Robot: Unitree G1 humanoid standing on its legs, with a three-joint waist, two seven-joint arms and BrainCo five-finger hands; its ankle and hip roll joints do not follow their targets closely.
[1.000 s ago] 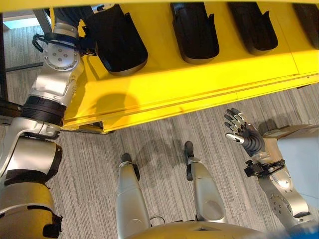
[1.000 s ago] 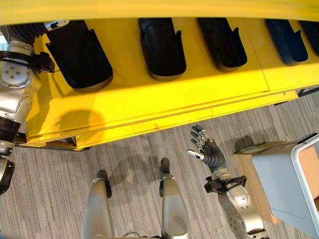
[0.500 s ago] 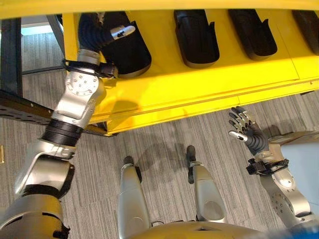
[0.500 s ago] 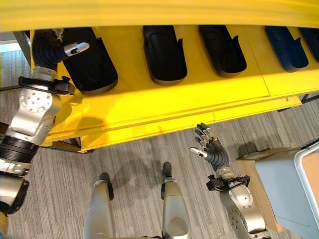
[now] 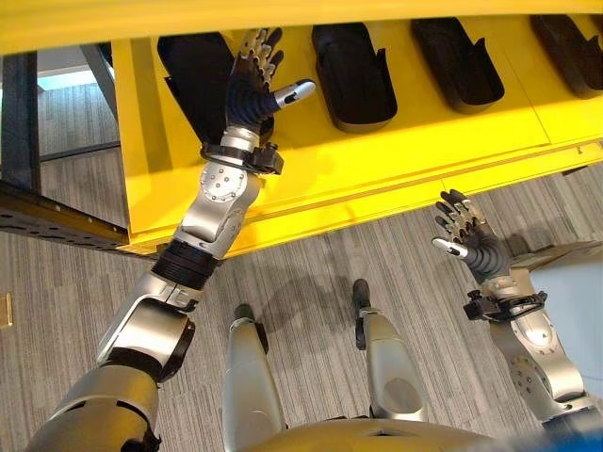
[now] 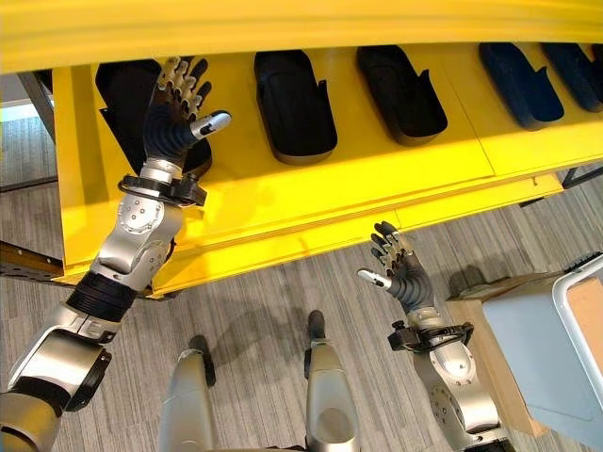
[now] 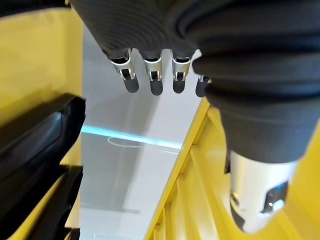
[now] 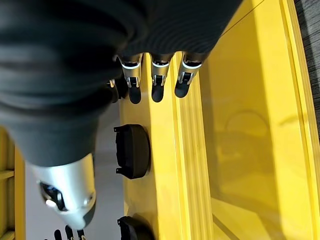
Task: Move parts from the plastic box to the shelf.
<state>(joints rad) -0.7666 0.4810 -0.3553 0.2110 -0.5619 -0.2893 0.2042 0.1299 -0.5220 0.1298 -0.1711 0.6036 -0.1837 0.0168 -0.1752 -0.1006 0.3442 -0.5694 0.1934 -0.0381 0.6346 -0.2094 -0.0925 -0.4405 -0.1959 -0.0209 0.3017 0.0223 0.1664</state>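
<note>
**Both hands empty, black parts lying on the yellow shelf**

The left hand [image 6: 179, 113] is raised over the bright yellow metal shelf [image 6: 377, 179], just in front of the leftmost black moulded plastic part [image 6: 127, 99]. Its fingers are straight and spread, the thumb stuck out to the side, and it holds nothing. In the left wrist view the same fingers [image 7: 152, 75] hang straight with open space beyond them, and a black part [image 7: 35, 150] lies off to one side.

The right hand [image 6: 400, 268] is lifted over the grey striped carpet floor [image 6: 254, 311], below the shelf's front edge and apart from it. Its fingers are also spread and relaxed, palm empty. The right wrist view shows its fingers [image 8: 157, 80] straight, with the yellow shelf beyond.

Several more black parts lie in a row on the shelf: one [image 6: 294, 104] beside the left hand, another [image 6: 400, 94] further to the robot's right, and a fourth [image 6: 523, 85] beyond that.

The pale grey plastic box [image 6: 551, 348] with a white rim sits at the robot's right, on a tan cardboard-coloured base [image 6: 476, 325], near the right arm. What it contains cannot be seen.
</note>
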